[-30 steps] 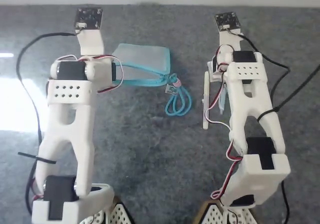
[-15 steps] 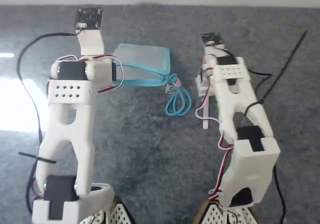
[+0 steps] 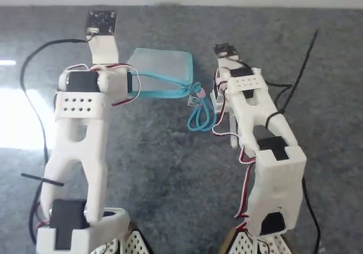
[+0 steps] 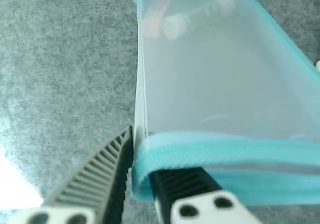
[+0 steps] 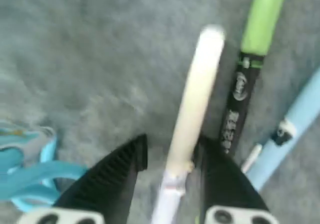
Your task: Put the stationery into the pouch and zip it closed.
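Frosted, translucent plastic pouch point(image 4: 210, 84); turquoise cloth edging point(image 4: 225, 151); rough grey carpet-like table point(image 3: 164, 163); smooth cream pen point(image 5: 192, 104); glossy green-black pen point(image 5: 248, 66)

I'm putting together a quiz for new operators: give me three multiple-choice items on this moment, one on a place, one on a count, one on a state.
1. Where is the white pen? A on top of the pouch; B between the right gripper's fingers; C under the cord.
2. How many pens lie by the right gripper? A one; B five; C three.
3. The left gripper is: A shut on the pouch; B open above bare table; C holding a pen.
Answers: 1 B, a finger stands on each side of it. 2 C, white pen, green-and-black pen, light blue pen. 3 A, its fingers pinch the pouch's zipper edge.
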Controlling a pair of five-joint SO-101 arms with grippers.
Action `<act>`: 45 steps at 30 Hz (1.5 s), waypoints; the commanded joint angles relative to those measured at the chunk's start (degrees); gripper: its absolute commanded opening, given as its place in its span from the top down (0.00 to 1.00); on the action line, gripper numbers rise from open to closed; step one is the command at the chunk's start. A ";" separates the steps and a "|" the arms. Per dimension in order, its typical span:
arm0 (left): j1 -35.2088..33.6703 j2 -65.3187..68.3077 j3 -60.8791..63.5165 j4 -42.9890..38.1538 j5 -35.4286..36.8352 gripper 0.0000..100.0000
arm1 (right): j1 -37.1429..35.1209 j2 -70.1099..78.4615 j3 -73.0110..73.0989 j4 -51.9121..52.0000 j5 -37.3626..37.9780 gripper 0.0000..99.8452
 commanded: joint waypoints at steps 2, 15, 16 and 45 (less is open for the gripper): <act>-0.53 -0.53 0.13 -0.62 -0.62 0.99 | -0.13 0.75 -4.31 1.19 -0.53 0.89; -0.35 -0.18 0.13 -0.62 -0.62 0.99 | 2.24 -10.86 -2.73 2.95 -4.40 0.99; -0.35 -0.18 0.13 -0.62 -0.62 0.99 | 3.03 -13.58 -1.49 2.77 -5.54 0.99; 0.09 -0.53 0.92 0.53 -1.93 0.99 | -19.30 -70.55 46.42 -66.07 -3.16 0.99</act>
